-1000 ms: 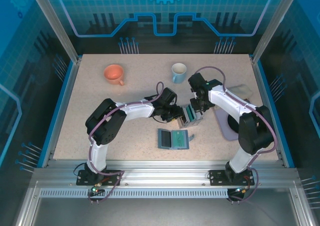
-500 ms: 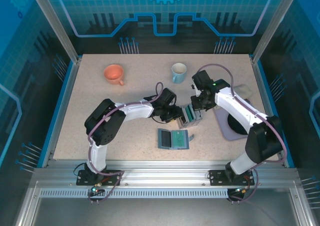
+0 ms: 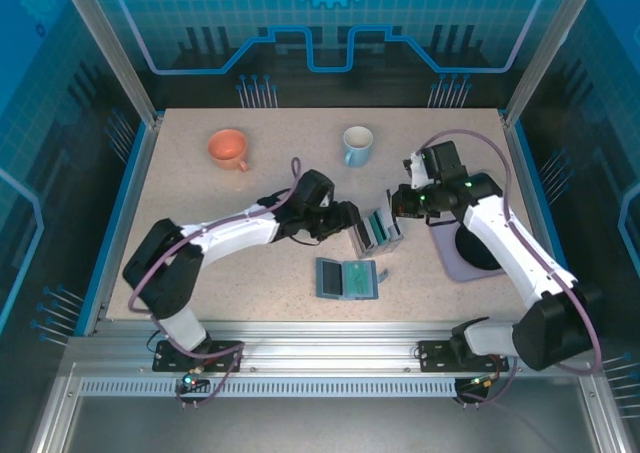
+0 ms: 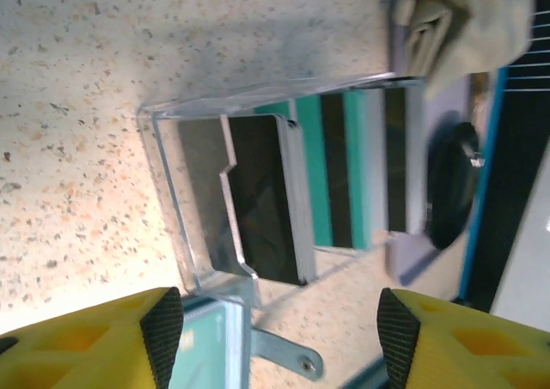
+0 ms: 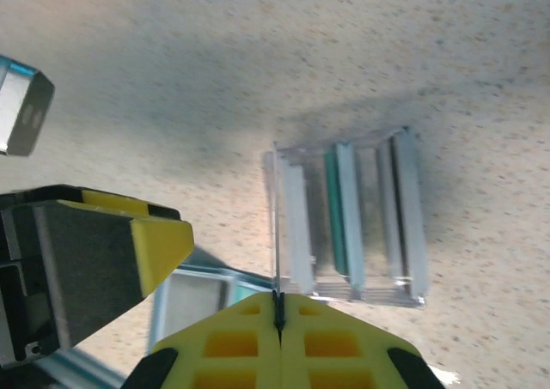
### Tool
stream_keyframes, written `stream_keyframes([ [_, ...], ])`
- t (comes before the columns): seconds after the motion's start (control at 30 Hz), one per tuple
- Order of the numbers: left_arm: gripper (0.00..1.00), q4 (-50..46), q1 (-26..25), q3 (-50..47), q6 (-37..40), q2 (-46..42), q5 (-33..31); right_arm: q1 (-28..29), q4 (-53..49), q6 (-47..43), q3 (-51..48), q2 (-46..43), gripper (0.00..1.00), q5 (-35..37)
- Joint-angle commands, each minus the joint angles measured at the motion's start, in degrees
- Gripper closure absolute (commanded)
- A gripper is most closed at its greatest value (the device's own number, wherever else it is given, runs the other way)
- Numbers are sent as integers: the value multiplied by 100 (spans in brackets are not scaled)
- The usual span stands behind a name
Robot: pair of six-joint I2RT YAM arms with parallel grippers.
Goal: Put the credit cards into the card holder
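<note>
- Top external: card holder (image 3: 347, 279) lies open and flat on the speckled surface (image 3: 250, 283), nearest the arm bases, roughly mid-way between the two arms.
- Just beyond it stands a clear slotted rack (image 3: 380, 231), tilted in this view.
- Left gripper (image 3: 352, 237) sits at the rack's left side, close to it; contact cannot be told.
- Left wrist: yellow fingers (image 4: 163, 320) are spread wide with nothing between them. The rack is ahead, and a teal corner of the card holder is low between the fingers.
- Credit cards (image 4: 331, 179) stand in the rack slots as teal, dark and white stripes, with one dark card at the front.
- Right wrist: right gripper (image 5: 278, 325) is pinched tight on one thin credit card (image 5: 276, 226), seen edge-on at the end slot of the rack. Whether this card is clear of the slot cannot be told.
- Right of the rack lies a pale purple mat (image 3: 450, 258) with a black round item (image 3: 478, 248) on it; a beige cloth (image 4: 464, 20) lies at the mat's far end.
- Far side: an orange cup (image 3: 228, 148) on the left and a blue mug (image 3: 357, 145) near centre, well apart from each other.
</note>
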Motion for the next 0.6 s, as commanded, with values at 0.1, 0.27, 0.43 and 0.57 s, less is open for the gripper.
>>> stream_keyframes([
  [0.1, 27, 2152, 376, -704, -705, -491, 1395, -315, 1136, 997, -539, -365, 99, -1749],
  [0.27, 27, 2933, 380, -617, -991, -203, 1996, -335, 1781, 1486, -781, -331, 99, -2332],
  [0.43, 40, 3433, 378, -599, -1208, -48, 2167, -340, 1975, 1634, -919, -315, 98, -2500],
  [0.57, 58, 3435, 382, -608, -1187, -71, 2170, -342, 1906, 1591, -970, -284, 97, -2480],
])
